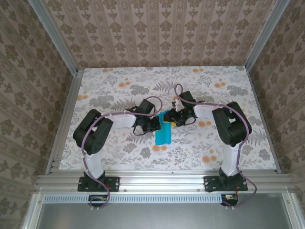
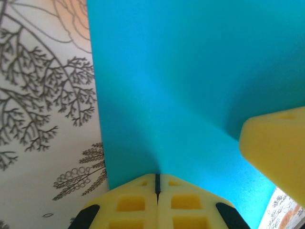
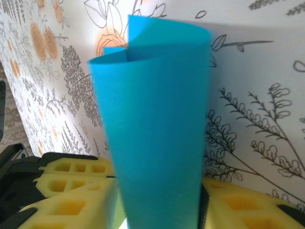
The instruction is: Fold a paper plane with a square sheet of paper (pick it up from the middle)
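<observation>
One floral-print tabletop [image 1: 119, 148], damask-papered walls [image 1: 157, 33], left gripper [image 2: 157, 183] clamped on teal sheet [image 2: 190, 86], right gripper [image 3: 159, 177] parted

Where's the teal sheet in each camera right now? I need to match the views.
Top external: paper in the middle of the floral table cover.
Left wrist: paper across the upper right, pinched by the left gripper.
Right wrist: paper at centre, curled upright.
Shared landmark: the floral table cover.

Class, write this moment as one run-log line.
left gripper: shut on sheet | right gripper: open, astride sheet | sheet: curled over, no plane yet
</observation>
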Available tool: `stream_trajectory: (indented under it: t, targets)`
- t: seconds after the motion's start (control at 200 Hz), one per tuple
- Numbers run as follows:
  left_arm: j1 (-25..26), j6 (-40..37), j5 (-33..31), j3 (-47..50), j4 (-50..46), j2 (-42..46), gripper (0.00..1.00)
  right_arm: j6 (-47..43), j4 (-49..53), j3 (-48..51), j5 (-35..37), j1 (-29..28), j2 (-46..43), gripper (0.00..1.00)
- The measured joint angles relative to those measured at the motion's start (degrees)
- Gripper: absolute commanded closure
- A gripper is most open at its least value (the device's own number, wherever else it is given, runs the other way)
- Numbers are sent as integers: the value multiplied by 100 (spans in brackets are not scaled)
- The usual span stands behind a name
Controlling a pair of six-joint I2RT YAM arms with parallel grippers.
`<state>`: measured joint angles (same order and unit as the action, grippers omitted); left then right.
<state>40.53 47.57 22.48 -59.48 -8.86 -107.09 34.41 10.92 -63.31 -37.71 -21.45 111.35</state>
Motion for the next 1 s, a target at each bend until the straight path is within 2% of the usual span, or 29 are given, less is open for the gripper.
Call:
stream_trajectory:
  t: [0.135, 0.335, 0.545, 0.795, 1.0]
  targets:
    - [7, -4, 0, -72, -85, -35, 100, -157, 415, -13, 269, -81, -175, 42]
    - [22, -4, -17, -138, -181, -61, 100, -413, 964, -44, 826, -321, -448, 41]
    - [26, -4, -24, -186, -236, -81, 100, -470, 1178, -76, 1250, -573, -479, 48]
    - [15, 7, -39, -282, -358, -39, 85, -463, 1204, -83, 1648, -623, -479, 56]
    - [-293, 52, -420, -284, -699, 691, 76, -435, 1202, -83, 1845, -619, -463, 61]
